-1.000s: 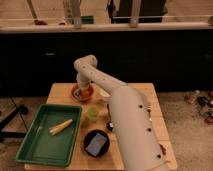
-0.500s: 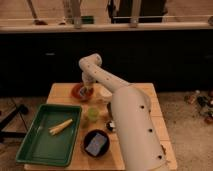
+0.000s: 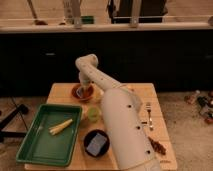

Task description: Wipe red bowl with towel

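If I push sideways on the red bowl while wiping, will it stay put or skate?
It would probably skate: the red bowl looks small and shallow, and sits loose on the wooden table. Tipping seems less likely, since it is low and wide. The gripper is over it, so downward pressure may steady it.

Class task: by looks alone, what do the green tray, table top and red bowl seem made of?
Green tray: probably plastic, even colour, moulded raised rim. Table top: wood, pale tan, matte. Red bowl: plastic or glazed ceramic, cannot tell which; the gripper is down at it.
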### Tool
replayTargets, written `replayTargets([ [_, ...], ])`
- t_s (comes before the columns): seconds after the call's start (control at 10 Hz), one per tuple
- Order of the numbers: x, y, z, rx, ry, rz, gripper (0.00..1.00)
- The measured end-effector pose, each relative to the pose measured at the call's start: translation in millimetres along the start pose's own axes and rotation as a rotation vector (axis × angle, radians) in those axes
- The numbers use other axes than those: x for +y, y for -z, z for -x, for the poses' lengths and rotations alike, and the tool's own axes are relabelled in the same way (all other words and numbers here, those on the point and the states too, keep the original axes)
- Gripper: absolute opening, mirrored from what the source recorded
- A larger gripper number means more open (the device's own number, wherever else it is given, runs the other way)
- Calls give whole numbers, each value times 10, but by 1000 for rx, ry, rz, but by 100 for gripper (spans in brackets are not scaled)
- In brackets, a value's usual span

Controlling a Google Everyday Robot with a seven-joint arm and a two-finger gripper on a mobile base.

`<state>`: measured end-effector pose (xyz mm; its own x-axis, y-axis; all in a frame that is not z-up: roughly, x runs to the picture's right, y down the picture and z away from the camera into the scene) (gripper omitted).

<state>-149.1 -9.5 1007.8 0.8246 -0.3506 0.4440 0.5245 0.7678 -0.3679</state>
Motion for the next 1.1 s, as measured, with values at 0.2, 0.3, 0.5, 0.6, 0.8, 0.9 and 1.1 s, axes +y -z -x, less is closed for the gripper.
replayTargets([
  [0.2, 14, -6, 116, -27, 29, 5, 0],
  [0.3, 52, 6, 167, -40, 44, 9, 0],
  [0.5, 180, 47, 242, -57, 71, 27, 0],
  [0.6, 240, 55, 236, -56, 77, 38, 0],
  [0.8, 355, 70, 80, -35, 62, 60, 0],
  [0.9, 372, 71, 7, -22, 52, 64, 0],
  [1.1, 343, 55, -81, 0, 39, 68, 0],
])
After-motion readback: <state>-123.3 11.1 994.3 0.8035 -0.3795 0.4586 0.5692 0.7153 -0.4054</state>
